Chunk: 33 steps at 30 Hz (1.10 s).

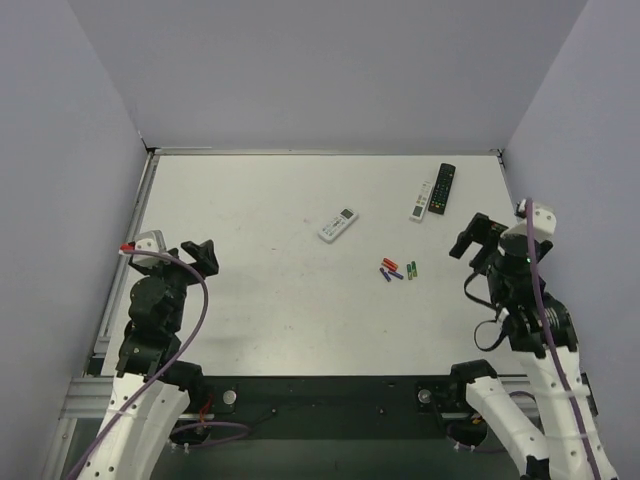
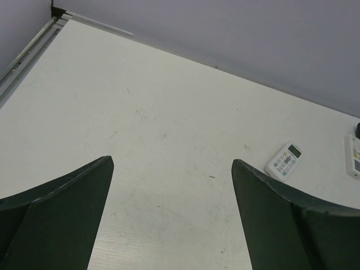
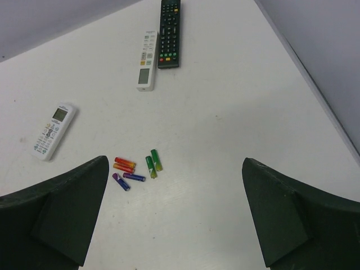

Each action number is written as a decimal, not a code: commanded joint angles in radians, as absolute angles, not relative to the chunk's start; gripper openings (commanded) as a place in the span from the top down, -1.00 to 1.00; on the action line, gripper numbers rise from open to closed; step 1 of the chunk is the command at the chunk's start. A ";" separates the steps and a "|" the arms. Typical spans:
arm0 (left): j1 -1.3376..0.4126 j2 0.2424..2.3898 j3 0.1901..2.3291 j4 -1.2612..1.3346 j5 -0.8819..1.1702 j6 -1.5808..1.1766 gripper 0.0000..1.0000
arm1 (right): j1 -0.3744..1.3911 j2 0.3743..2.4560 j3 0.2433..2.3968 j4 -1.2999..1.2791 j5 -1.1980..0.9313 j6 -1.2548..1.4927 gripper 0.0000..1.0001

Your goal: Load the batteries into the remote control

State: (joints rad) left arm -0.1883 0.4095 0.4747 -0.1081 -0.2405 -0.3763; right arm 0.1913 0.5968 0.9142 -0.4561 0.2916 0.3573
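Table (image 1: 250, 320) holds batteries (image 3: 156, 160), coloured cells (image 3: 125, 163), remote control (image 3: 146, 60), wide remote (image 3: 52, 130), black remote (image 3: 169, 34).

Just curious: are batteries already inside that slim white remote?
Cannot tell: the slim white remote lies buttons up, its underside hidden. Two green batteries lie loose on the table.

A robotics lab cell is shown: a white table (image 1: 270, 310) is enclosed by bare lilac walls (image 1: 330, 70) and edged with aluminium framing (image 1: 82, 395).

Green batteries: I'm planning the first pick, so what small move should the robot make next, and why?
Probably lower the right claw toward the green batteries. It is open and empty; they lie loose on the table, nearer that arm, beside red cells and purple cells, apart from the slim white remote.
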 commanded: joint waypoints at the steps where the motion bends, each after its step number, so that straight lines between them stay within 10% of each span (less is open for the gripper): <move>1: -0.242 0.387 0.448 -0.046 -0.317 -0.327 -0.95 | 0.193 0.834 1.009 -0.430 0.279 0.433 -1.00; 19: -0.399 0.276 0.429 -0.103 -0.397 -0.334 -0.95 | 0.140 1.701 1.391 -0.508 0.196 0.575 -0.97; 33: -0.399 0.360 0.460 -0.153 -0.393 -0.330 -0.95 | 0.118 2.111 1.693 -0.489 0.135 0.592 -0.53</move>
State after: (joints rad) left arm -0.3969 0.3492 0.4103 -0.1585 -0.3878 -0.3355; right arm 0.1291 2.0735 1.6268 -0.4713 0.1478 0.5724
